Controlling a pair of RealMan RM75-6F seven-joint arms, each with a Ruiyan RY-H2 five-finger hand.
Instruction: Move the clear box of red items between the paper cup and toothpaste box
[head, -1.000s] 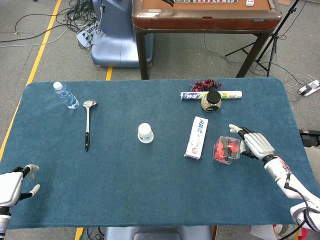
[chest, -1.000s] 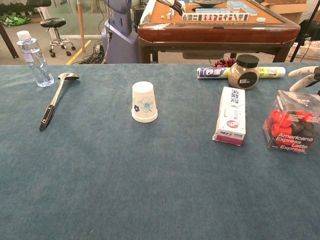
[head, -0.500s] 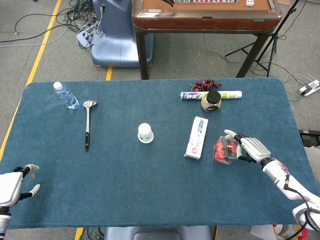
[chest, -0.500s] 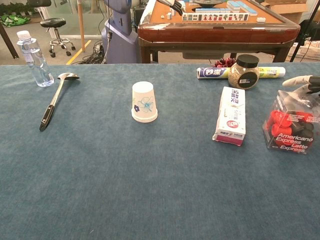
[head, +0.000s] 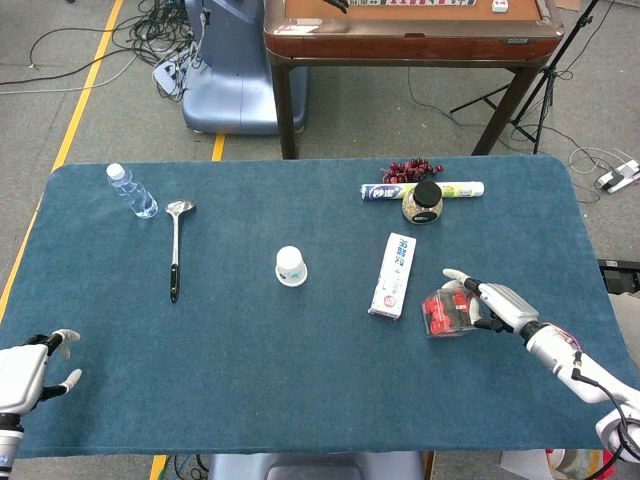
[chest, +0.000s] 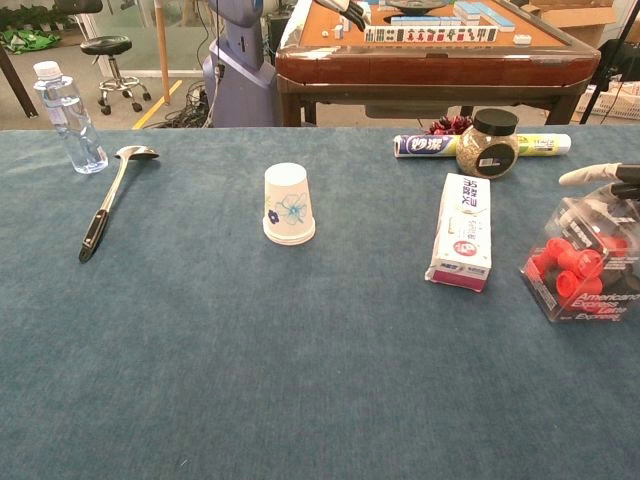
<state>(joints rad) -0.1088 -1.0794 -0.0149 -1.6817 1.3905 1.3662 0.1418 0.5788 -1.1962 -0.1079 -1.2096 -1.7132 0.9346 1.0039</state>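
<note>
The clear box of red items (head: 445, 311) (chest: 583, 265) sits right of the toothpaste box (head: 393, 275) (chest: 462, 230) and is tipped off level. My right hand (head: 497, 305) (chest: 612, 178) pushes against it from the right, a finger over its far side; in the chest view only the thumb and part of the fingers show at the frame edge. The upside-down paper cup (head: 291, 266) (chest: 288, 204) stands left of the toothpaste box with bare cloth between them. My left hand (head: 28, 372) hangs open at the table's near left corner, holding nothing.
A water bottle (head: 132, 190) (chest: 68, 117) and a ladle (head: 175, 250) (chest: 108, 198) lie at the far left. A dark-lidded jar (head: 422, 202) (chest: 487, 143), a long tube box (head: 460, 189) (chest: 428, 146) and grapes (head: 412, 168) sit at the back right. A wooden table (head: 400, 40) stands beyond.
My right hand moved in from the right and pushed against the clear box; the box has tipped from standing flat to tilted. The left hand has not moved.
</note>
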